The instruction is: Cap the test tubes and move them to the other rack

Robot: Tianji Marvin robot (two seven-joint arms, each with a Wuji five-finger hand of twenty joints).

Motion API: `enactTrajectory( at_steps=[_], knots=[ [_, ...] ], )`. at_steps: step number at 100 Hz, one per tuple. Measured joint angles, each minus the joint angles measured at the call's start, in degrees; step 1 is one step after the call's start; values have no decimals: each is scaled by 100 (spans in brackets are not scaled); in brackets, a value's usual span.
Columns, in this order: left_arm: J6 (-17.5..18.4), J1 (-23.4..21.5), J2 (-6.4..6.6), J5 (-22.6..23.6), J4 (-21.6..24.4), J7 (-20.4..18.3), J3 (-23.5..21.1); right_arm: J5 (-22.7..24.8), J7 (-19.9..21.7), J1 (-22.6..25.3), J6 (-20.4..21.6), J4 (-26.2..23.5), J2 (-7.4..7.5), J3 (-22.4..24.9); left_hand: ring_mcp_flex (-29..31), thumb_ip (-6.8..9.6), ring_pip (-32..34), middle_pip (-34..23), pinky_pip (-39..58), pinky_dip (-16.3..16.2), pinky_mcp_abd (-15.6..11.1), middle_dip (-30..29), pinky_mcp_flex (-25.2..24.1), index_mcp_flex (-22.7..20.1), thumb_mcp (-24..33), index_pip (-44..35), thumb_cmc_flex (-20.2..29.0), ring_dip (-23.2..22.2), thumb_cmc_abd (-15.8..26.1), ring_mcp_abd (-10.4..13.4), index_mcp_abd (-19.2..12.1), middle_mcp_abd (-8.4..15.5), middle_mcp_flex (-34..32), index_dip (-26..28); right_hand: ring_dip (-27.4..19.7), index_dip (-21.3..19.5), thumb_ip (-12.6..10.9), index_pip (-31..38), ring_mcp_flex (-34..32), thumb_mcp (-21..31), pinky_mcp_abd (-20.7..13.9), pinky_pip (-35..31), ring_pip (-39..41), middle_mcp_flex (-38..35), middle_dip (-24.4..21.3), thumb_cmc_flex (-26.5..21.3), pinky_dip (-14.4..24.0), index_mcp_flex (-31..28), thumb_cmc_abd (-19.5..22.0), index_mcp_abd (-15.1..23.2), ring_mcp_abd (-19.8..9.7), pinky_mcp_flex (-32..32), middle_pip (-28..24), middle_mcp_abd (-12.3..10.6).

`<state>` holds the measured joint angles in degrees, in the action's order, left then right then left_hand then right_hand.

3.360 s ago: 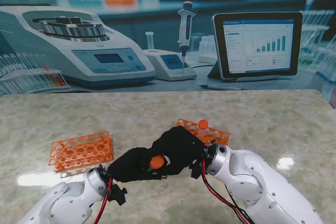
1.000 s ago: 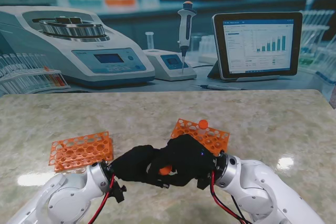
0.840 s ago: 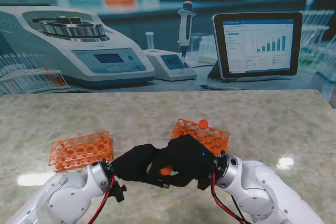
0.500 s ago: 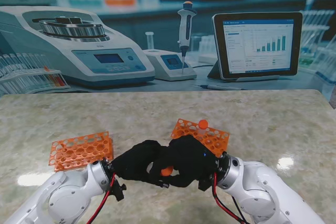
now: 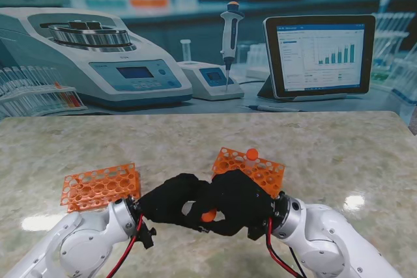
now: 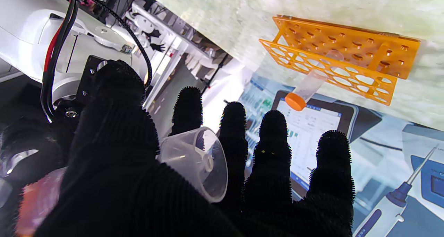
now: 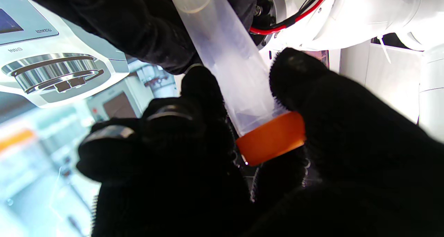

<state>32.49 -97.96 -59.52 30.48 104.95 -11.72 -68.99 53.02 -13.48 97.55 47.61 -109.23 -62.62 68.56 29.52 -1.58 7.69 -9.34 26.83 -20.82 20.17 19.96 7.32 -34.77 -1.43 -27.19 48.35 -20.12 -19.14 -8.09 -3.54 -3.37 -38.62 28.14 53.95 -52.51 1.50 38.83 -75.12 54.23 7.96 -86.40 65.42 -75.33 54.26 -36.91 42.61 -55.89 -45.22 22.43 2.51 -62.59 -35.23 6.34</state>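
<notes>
Test tube [image 7: 229,67], stand view: it is hidden inside the two black-gloved hands, which meet over the near-middle of the tabletop [image 5: 339,148]; only its orange cap [image 5: 208,215] and pale translucent end show. Left robot hand [image 5: 171,201] and right robot hand [image 5: 240,201] are touching. One orange rack [image 5: 101,187] sits toward the left edge; the second rack [image 5: 251,166], just beyond the hands, carries one capped tube [image 5: 251,154].

Left wrist view: the left robot hand is clamped on the tube body, whose conical end [image 6: 196,160] protrudes between thumb and fingers [image 6: 233,126]. The second rack and its capped tube are visible beyond.

Right wrist view: the right robot hand is closed on the cap, thumb and fingertips [image 7: 199,88] pinching its rim. The cap appears seated on the tube mouth.

Assessment: capping is in progress. Keep cap and tube coaxial, hold the body from turning, and tighten fully before release; a skewed cap risks cross-threading.
</notes>
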Motion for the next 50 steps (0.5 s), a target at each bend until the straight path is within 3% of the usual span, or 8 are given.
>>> enactTrajectory(
  at_steps=[11,36,50],
  knots=[
    [-2,-17,0,-24,3,13,1,24,-14,33,11,-26,-2,17,0,0,0,0,-17,0,1,0,0,-124,0,-15,20,1,28,0,0,0,0,15,-1,-1,0,0,0,0,35,-1,0,0,0,-11,0,0,0,-17,26,1,0,28],
    [-20,-92,-7,-154,13,109,21,-24,11,38,-22,-38,-1,24,0,1,33,-69,-83,0,1,0,13,-624,-44,-589,561,-31,492,2,85,0,-99,158,-54,-2,0,0,0,0,94,-1,-5,0,-1,-24,-1,0,0,-40,88,6,0,88],
    [-16,-117,-13,-131,9,168,19,-149,119,-9,-92,-19,4,-18,1,2,113,-236,-84,0,1,232,28,-570,-155,-1298,714,-202,616,10,294,0,-296,969,-124,-2,0,0,0,0,117,-1,-12,3,-2,-24,-62,0,0,-40,109,12,-1,107]
  ],
)
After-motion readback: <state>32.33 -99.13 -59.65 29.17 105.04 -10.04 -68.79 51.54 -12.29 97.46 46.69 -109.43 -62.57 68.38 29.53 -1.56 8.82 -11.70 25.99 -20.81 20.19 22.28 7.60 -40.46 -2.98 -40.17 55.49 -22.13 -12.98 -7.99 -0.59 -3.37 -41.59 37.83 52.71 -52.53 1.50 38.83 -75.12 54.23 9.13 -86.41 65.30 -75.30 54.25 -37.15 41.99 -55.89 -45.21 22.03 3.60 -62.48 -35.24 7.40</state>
